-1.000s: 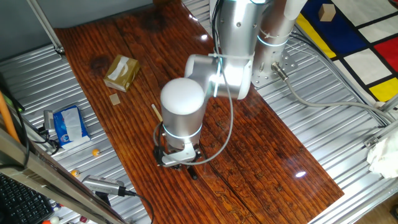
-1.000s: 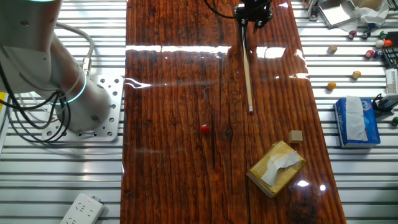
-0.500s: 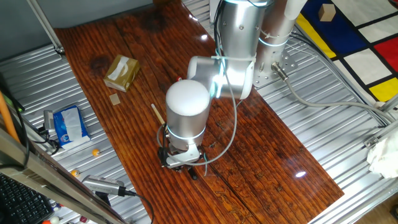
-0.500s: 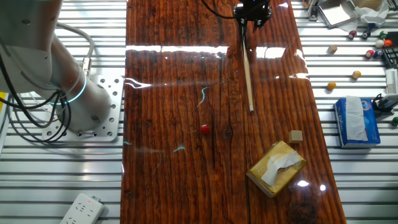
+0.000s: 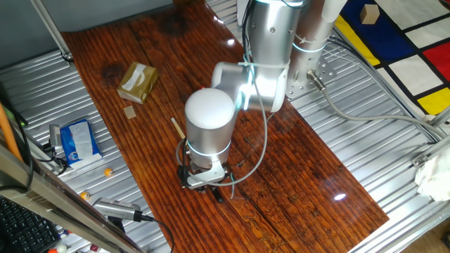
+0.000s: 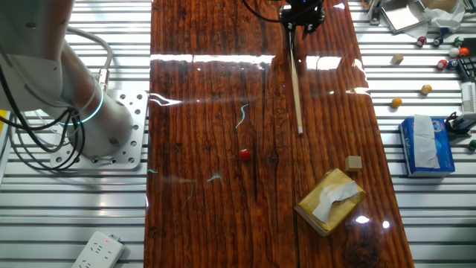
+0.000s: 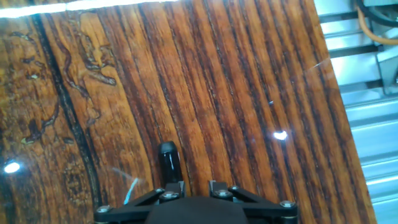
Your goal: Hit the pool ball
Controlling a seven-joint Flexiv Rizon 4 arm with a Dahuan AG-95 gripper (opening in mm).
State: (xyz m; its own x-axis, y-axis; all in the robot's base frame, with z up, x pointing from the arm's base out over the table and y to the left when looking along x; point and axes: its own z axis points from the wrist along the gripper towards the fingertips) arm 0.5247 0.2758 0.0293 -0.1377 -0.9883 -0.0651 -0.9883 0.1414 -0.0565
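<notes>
The pool ball [image 6: 244,155] is a tiny glossy red ball lying alone on the dark wooden table [image 6: 201,89]. In the one fixed view the arm hides it. A thin pale cue stick [image 6: 296,85] lies on the table, its tip pointing toward the near side, right of the ball and apart from it. My gripper [image 6: 301,16] sits at the stick's far end, shut on it. In the one fixed view my gripper [image 5: 204,184] is low on the table under the white wrist. The hand view shows the stick's black butt end [image 7: 168,163] poking out past my fingers [image 7: 174,188].
A tan tissue box [image 6: 331,201] and a small wooden cube [image 6: 354,163] lie past the stick's tip. Off the table's right edge are a blue tissue pack [image 6: 428,145] and loose small balls [image 6: 396,102]. The arm's base [image 6: 111,130] stands on the left.
The wrist has shifted slightly over the stick's end. The stick and the red ball have not moved.
</notes>
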